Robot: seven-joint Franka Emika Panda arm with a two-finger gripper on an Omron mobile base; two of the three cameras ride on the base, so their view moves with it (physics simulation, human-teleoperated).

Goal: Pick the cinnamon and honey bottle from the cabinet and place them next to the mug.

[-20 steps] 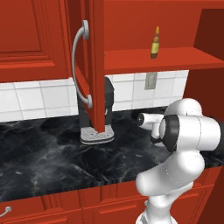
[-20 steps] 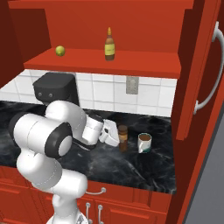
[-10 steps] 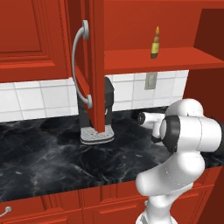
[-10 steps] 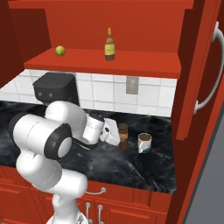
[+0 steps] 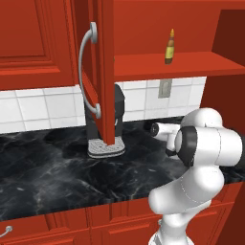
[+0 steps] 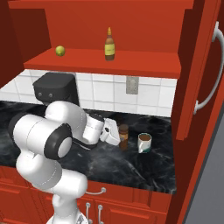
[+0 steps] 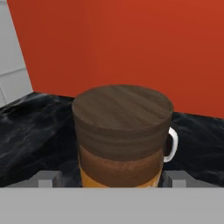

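Brown cinnamon point(image 6: 124, 136) is standing on the black marble counter point(image 6: 144, 168) just beside the mug point(image 6: 144, 142), with the gripper point(image 6: 116, 136) sitting around it; I cannot tell whether its fingers are clamping. Well above the mug, the honey bottle point(image 6: 109, 45) is standing on the cabinet point(image 6: 131, 65) shelf.

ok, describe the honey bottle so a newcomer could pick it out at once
Find the red cabinet and its shelf above the counter. The honey bottle stands upright there, right of a small green fruit: slim, amber, pointed orange top, yellow middle band.
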